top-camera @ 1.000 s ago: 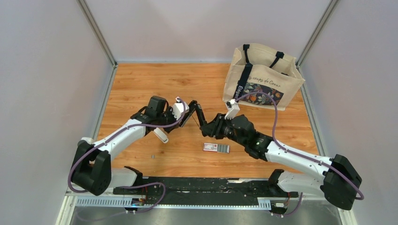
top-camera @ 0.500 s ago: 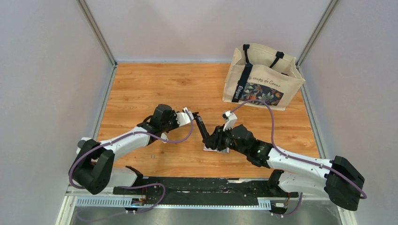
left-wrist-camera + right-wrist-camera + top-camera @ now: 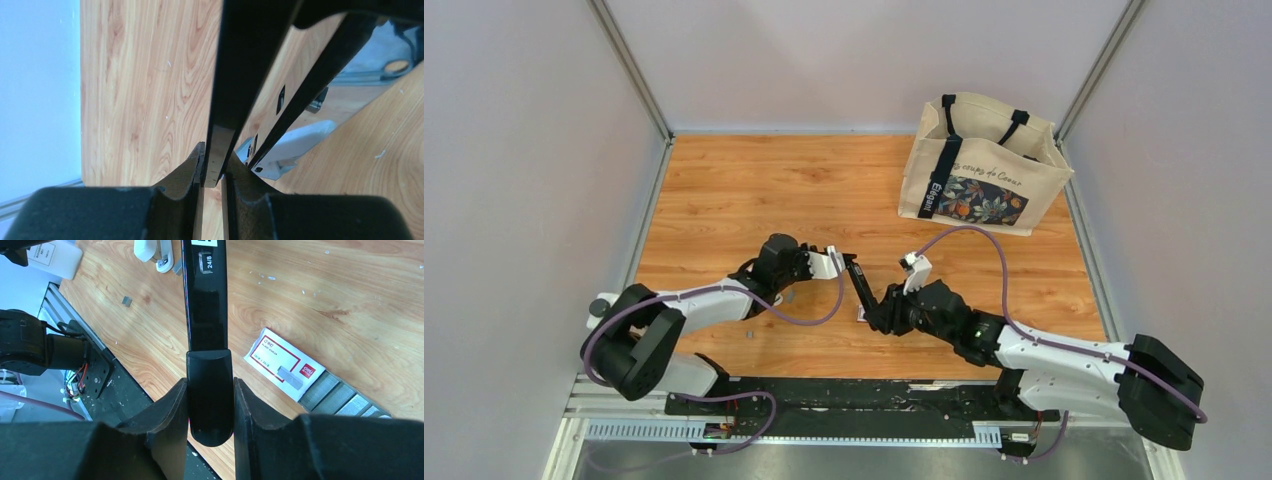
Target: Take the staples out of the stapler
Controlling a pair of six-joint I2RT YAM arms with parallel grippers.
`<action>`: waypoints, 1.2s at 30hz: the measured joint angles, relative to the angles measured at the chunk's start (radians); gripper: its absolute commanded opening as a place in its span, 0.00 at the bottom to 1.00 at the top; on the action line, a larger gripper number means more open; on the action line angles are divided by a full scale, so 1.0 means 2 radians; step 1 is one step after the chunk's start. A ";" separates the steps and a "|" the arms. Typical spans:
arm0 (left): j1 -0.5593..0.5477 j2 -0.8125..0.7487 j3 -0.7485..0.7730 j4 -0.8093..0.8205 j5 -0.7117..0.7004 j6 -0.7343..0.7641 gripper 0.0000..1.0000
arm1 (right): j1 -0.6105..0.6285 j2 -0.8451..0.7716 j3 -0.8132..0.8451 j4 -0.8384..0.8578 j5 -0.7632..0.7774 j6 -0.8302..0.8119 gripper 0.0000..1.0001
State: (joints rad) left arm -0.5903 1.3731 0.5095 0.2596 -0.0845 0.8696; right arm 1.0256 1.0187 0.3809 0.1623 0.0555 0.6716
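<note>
A black stapler (image 3: 856, 282) hangs opened between my two grippers, low over the table. My left gripper (image 3: 835, 262) is shut on one thin flat arm of it; in the left wrist view the pads (image 3: 192, 167) pinch that strip's end (image 3: 218, 150). My right gripper (image 3: 886, 316) is shut on the rounded end of the other arm (image 3: 207, 315), marked 24/8, seen in the right wrist view (image 3: 210, 405). A small grey bit of staples (image 3: 751, 333) lies on the wood, also in the right wrist view (image 3: 127, 301). No staples show inside the stapler.
A red-and-white staple box (image 3: 280, 362) with grey staple strips in its tray (image 3: 335, 392) lies under the right gripper. A white stapler-like object (image 3: 155, 250) lies near the left gripper. A canvas tote bag (image 3: 984, 165) stands at the back right.
The right gripper has moved toward the near edge and lower with the stapler. The right gripper now hides most of the staple box from above.
</note>
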 measured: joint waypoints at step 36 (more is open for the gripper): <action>0.011 -0.142 0.183 -0.448 0.254 -0.185 0.51 | -0.116 0.223 0.353 -0.126 -0.037 -0.103 0.00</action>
State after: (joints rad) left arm -0.5686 1.0901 0.8745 -0.6357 0.4240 0.5003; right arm 0.7940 1.4651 1.0870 -0.0902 -0.0185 0.4656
